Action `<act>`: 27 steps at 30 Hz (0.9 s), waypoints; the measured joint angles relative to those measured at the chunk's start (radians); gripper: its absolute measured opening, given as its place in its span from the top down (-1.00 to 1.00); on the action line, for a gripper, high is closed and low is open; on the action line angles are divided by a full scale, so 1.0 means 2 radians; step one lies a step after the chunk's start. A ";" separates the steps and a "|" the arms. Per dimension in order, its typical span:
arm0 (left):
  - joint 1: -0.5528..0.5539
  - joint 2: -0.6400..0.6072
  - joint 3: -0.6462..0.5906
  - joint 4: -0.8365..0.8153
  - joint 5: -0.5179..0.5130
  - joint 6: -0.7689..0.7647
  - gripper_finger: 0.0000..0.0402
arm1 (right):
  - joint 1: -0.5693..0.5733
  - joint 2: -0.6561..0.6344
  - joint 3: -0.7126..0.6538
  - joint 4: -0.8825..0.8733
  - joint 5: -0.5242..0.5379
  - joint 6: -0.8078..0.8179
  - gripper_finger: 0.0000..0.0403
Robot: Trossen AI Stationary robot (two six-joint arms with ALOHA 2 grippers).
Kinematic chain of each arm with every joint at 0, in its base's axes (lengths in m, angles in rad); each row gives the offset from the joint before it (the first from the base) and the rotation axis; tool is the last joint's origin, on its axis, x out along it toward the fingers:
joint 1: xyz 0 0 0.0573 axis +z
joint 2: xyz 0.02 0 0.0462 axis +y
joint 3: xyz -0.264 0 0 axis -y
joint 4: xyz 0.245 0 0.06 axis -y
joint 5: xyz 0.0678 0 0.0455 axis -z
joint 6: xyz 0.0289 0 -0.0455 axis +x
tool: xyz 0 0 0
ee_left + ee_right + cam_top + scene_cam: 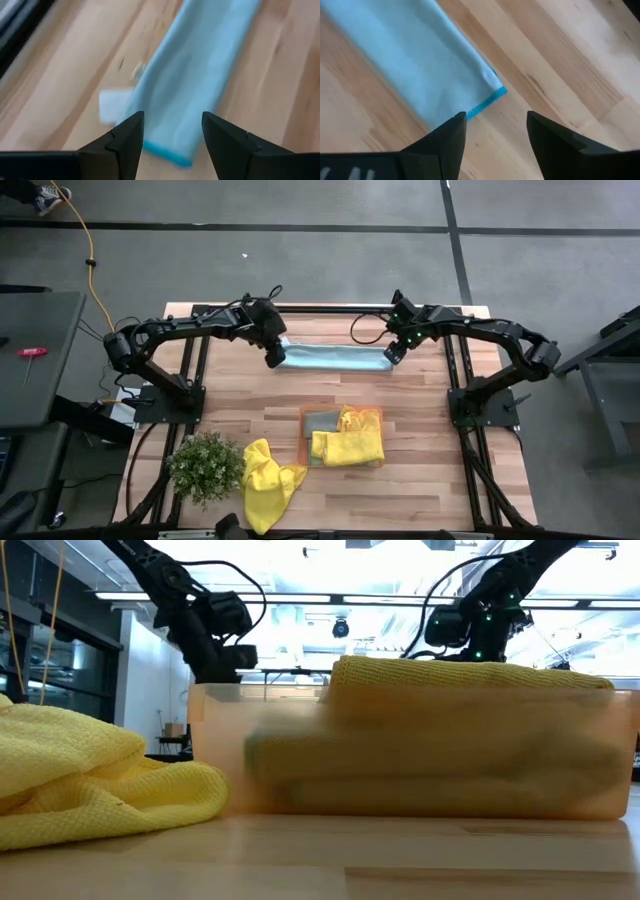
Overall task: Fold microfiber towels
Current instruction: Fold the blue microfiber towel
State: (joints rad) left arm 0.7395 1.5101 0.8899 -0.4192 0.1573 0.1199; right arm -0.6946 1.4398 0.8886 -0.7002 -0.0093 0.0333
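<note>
Although folded into a narrow strip across the table's [400, 420] far side, the light blue towel [335, 357] looks limp; both grippers, left gripper [274, 360] and right gripper [392, 354], hover with fingers apart above its ends, the likeliest holds.

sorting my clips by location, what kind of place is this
Likely a robotics lab or workshop: two arms bolted to a wooden table on a bare grey floor, bright ceiling lights and exposed overhead fittings behind, and a yellow cable trailing across the floor.

Robotics lab or workshop; grey concrete floor [330, 255] around the wooden table [400, 395]; yellow cable [88, 250] beside it; strip lights [330, 595] beyond it.
</note>
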 joint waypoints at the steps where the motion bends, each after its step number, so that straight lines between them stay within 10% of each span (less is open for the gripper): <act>1: 0.000 0.000 -0.004 0.019 0.008 -0.012 0.06 | -0.003 0.000 0.000 -0.002 -0.004 -0.009 0.00; 13: 0.000 -0.068 -0.140 0.297 0.088 -0.178 0.06 | -0.010 -0.106 -0.105 0.135 -0.061 0.021 0.00; 27: -0.010 -0.084 -0.155 0.325 0.086 -0.153 0.06 | -0.008 -0.245 -0.229 0.331 -0.081 0.176 0.00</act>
State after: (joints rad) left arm 0.7196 1.3415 0.5804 0.2300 0.3298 -0.1868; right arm -0.7113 0.9495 0.4301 -0.0391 -0.1712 0.3847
